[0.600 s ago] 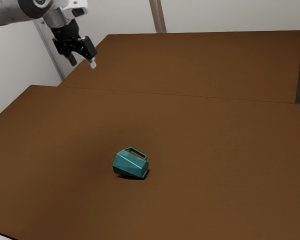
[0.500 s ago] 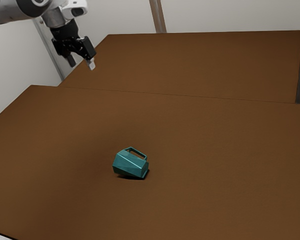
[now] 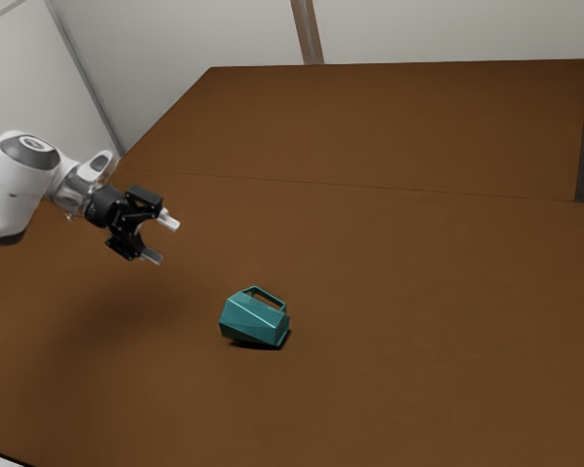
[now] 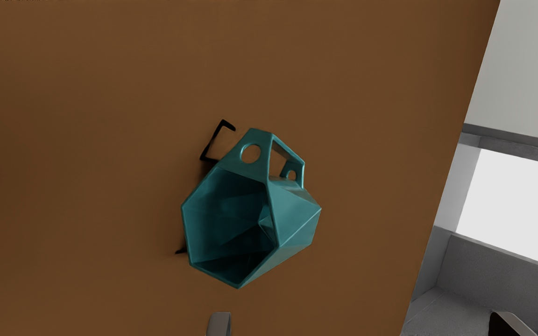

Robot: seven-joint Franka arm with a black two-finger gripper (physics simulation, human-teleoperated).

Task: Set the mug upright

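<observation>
While mug (image 3: 253, 319) stays tipped, end effector (image 3: 165, 242) nearer

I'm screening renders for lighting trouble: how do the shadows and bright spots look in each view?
Exterior view: a narrow dark shadow hugs the underside of the mug, and a broad, soft darkening lies on the table near the claw; wrist view: a thin black shadow outlines the handle, the mug's inside is partly dark, and a white patch glares past the table edge.

Muted light — dark shadow (image 3: 254, 344) under the mug (image 3: 253, 319) — source unclear
</observation>
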